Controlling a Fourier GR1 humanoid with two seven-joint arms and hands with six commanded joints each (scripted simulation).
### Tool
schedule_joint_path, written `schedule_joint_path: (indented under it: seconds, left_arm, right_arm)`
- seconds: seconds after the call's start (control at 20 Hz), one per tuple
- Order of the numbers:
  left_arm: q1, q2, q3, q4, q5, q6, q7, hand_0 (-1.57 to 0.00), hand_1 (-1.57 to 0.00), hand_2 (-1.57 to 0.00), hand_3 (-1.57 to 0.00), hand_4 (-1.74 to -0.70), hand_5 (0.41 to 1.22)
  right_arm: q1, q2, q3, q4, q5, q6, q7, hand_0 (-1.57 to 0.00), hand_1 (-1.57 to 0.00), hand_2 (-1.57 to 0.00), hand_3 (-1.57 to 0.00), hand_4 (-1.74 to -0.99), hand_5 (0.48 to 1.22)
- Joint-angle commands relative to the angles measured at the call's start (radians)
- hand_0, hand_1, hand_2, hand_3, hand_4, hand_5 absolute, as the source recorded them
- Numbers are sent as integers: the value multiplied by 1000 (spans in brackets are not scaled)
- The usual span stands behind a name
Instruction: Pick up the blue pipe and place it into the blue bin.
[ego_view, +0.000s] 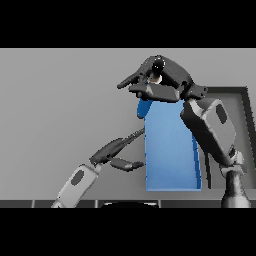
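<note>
The blue bin stands right of the table's middle, in front of me. My right hand hovers over the bin's far left corner with its fingers curled. A short darker piece of the blue pipe sticks out below that hand, over the bin's far left edge; the hand hides the rest of it. My left hand reaches in from the lower left, open with straight fingers, its fingertips at the bin's left wall.
A dark-rimmed tray or frame lies on the grey table to the right of the bin, partly behind my right forearm.
</note>
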Motion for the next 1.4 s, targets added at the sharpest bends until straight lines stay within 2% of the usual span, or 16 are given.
schedule_joint_path:
  seconds: [0.0,0.15,0.3,0.45,0.65,0.75,0.85,0.95,1.0,1.05,1.1,1.15,1.2,1.25,1.35]
  left_arm:
    - [-9,-6,2,10,-3,4,15,0,0,0,0,-899,487]
    - [-12,-7,1,6,2,-2,21,1,1,1,1,-889,484]
    - [-9,-2,4,5,1,-2,16,1,1,1,1,-883,481]
    - [-5,1,7,4,-2,2,12,1,1,1,1,-878,482]
    - [-1,10,6,7,-7,-2,-1,1,1,1,1,-868,481]
    - [6,12,2,1,-9,-3,-10,1,1,1,1,-870,480]
    - [4,6,8,-2,3,-2,1,1,1,1,1,-877,479]
    - [-1,5,4,5,-7,1,7,1,1,1,1,-880,475]
    - [-4,7,6,11,-11,1,-1,1,1,1,1,-881,476]
    - [-12,5,11,18,-7,1,5,1,1,1,1,-883,479]
    - [-9,-3,3,15,-4,-3,6,1,1,1,1,-885,481]
    - [-3,1,3,14,-7,0,-5,1,1,1,1,-886,483]
    - [-9,-1,7,22,-9,2,-5,1,1,1,1,-885,486]
    - [-4,1,2,26,-12,-3,-10,1,1,1,1,-883,490]
    - [-13,-1,4,17,-9,-1,-3,1,1,1,1,-880,495]
  right_arm:
    - [-6,-18,-8,40,18,0,-1,-1571,-1571,-1571,-1571,-1497,1221]
    - [-7,-46,-20,173,78,2,-13,-1571,-1571,-1571,-1571,-1498,1221]
    - [60,-66,-24,281,100,11,-4,-1571,-1571,-1571,-1571,-1498,1221]
    - [141,-80,-7,347,153,-12,1,-1571,-1571,-1571,-1571,-1499,1221]
    - [264,-95,28,357,186,-77,47,-1571,-1571,-1571,-1571,-1499,1221]
    - [320,-101,46,355,196,-134,93,-1571,-1571,-1571,-1571,-1499,1221]
    - [381,-125,63,341,199,-158,140,-1571,-1571,-1571,-1571,-1499,1221]
    - [416,-141,87,324,213,-184,201,-1571,-1571,-1571,-1025,-1586,1221]
    - [432,-147,102,319,230,-183,240,-1571,-1571,-1571,-820,-1617,1221]
    - [453,-151,117,317,241,-173,243,-1571,-1571,-1571,-681,-1642,1221]
    - [458,-163,151,329,243,-179,243,-1571,-1571,-1571,-617,-1662,1221]
    - [466,-186,188,334,222,-197,243,-1571,-1571,-1571,-808,-1617,1199]
    - [453,-205,244,371,190,-221,243,-1571,-1514,-1454,-960,-1573,1188]
    - [443,-219,304,397,130,-249,243,-1257,-1211,-1163,-768,-1515,1176]
    - [413,-260,414,436,-12,-291,243,-804,-775,-744,-491,-1385,1114]
